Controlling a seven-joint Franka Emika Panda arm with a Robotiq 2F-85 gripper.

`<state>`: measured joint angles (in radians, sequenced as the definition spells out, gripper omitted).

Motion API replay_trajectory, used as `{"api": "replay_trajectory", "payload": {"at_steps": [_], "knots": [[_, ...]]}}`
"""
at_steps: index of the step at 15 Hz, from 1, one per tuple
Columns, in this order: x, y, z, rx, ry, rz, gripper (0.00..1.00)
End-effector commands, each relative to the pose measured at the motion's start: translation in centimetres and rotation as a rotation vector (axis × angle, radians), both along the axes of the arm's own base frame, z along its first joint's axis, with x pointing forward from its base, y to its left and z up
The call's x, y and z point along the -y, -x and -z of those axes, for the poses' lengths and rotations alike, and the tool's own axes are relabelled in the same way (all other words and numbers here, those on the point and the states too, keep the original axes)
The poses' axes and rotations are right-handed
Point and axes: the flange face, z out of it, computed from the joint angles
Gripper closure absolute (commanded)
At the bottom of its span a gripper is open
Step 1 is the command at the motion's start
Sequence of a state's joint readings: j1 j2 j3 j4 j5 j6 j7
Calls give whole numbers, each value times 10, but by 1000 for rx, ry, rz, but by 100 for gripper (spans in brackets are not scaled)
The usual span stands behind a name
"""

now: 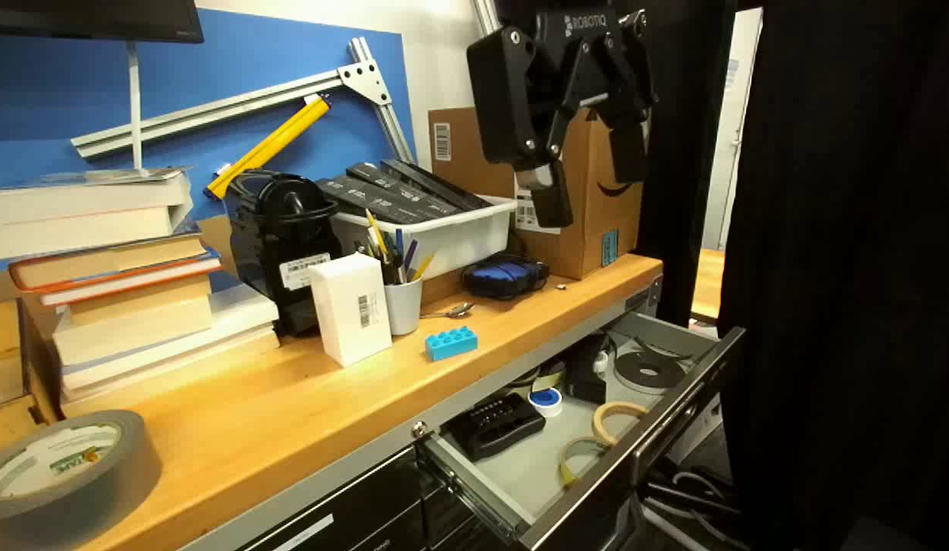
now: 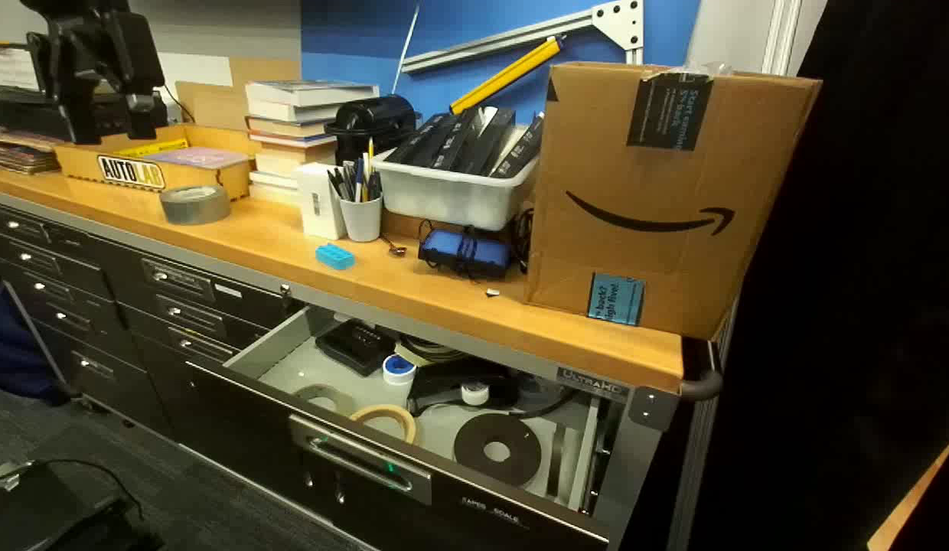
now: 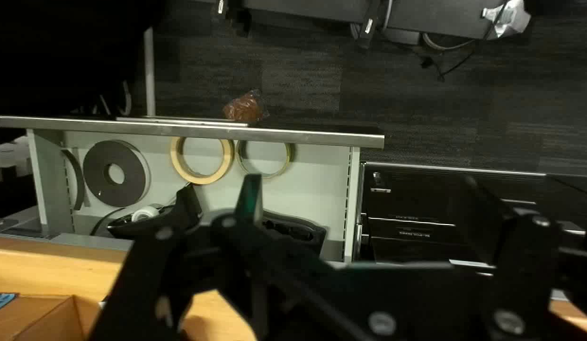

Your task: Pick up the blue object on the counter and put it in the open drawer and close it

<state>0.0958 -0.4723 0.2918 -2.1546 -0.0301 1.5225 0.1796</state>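
ROBOTIQ-branded jaws wide apart, cyan block (image 1: 451, 344) near front edge of tabletop (image 1: 291, 398), ULTRAHD plate (image 2: 591, 381) below one corner.

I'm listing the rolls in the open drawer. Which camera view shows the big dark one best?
The wrist view: it looks down on the dark roll and shows it whole, nearly round, with its center hole clear. Both exterior views also show it in the drawer, but at a slant, as a flattened oval.
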Motion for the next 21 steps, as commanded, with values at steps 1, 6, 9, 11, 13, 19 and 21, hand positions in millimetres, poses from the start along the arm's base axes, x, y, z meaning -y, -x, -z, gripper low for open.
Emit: {"api": "replay_trajectory", "payload": {"at_steps": [1,6,9,11,13,19,21], "knots": [[-1,0,-2,3,-1,0,0],[-1,-49,15,67,-43,4,0],[-2,-105,50,123,-103,31,0],[0,-136,75,112,-133,23,0],[5,-160,99,94,-155,39,0],[29,-207,160,63,-185,142,0],[33,-217,172,65,-192,169,0]]}}
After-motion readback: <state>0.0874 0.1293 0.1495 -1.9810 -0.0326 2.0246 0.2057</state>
